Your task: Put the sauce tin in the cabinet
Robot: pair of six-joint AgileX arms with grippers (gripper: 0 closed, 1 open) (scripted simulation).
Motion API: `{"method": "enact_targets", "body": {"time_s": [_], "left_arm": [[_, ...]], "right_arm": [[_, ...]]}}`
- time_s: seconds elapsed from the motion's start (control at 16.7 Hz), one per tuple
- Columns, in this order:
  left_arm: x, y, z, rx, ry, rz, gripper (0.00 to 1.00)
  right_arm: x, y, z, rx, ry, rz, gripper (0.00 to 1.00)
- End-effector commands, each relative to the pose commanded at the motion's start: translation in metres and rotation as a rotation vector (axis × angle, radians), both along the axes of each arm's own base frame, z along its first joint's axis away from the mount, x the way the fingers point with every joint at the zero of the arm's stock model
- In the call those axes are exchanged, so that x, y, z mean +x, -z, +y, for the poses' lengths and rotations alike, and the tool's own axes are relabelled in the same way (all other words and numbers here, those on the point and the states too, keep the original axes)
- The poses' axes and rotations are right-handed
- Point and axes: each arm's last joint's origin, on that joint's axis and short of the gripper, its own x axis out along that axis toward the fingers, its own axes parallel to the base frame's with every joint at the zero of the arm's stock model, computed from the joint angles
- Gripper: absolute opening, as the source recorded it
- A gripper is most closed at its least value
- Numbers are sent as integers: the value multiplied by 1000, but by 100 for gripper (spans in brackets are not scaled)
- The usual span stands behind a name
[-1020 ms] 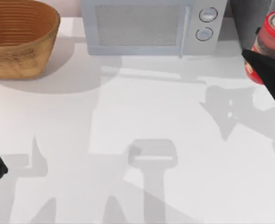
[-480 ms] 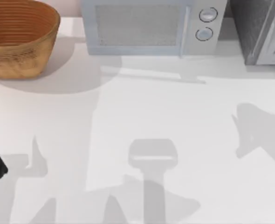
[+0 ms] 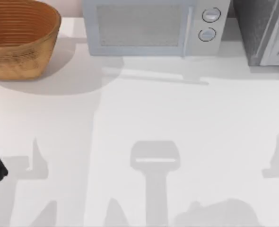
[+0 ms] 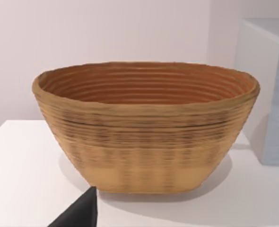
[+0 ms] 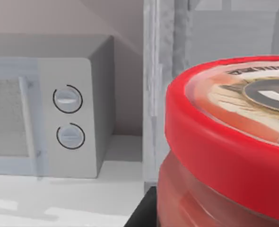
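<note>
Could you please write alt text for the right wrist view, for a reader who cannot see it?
A red sauce tin sits close to the camera. Behind it stands the grey cabinet, with a white microwave and its two round knobs beside it.

We see a white table (image 3: pixel 144 118) from above. At about ten o'clock sits a round woven basket (image 3: pixel 16 38), tan outside with a darker, ribbed orange-brown inside, and we see nothing in it. At twelve o'clock, against the back edge, stands a white microwave (image 3: pixel 151 26), its door a pale mesh panel and its two round knobs (image 3: pixel 209 23) stacked one above the other on its right side. The basket and the microwave stand near each other but apart. Soft grey shadows lie across the tabletop, heaviest toward six o'clock. Behind the table rises a plain pale wall (image 4: pixel 106 33).
</note>
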Motion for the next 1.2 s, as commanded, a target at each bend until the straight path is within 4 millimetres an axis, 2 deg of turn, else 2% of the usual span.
{"method": "enact_targets", "body": {"time_s": [0.18, 0.54, 0.66, 0.84, 1.2], "left_arm": [[0, 0, 0, 0, 0, 0, 100], [0, 0, 0, 0, 0, 0, 100], [0, 0, 0, 0, 0, 0, 100], [0, 0, 0, 0, 0, 0, 100], [0, 0, 0, 0, 0, 0, 100]], "right_arm": [[-2, 13, -2, 1, 61, 22, 0], [-2, 13, -2, 3, 56, 24, 0], [-2, 7, -1, 4, 51, 38, 0], [0, -20, 1, 6, 43, 75, 0], [9, -120, 5, 7, 42, 49, 0]]}}
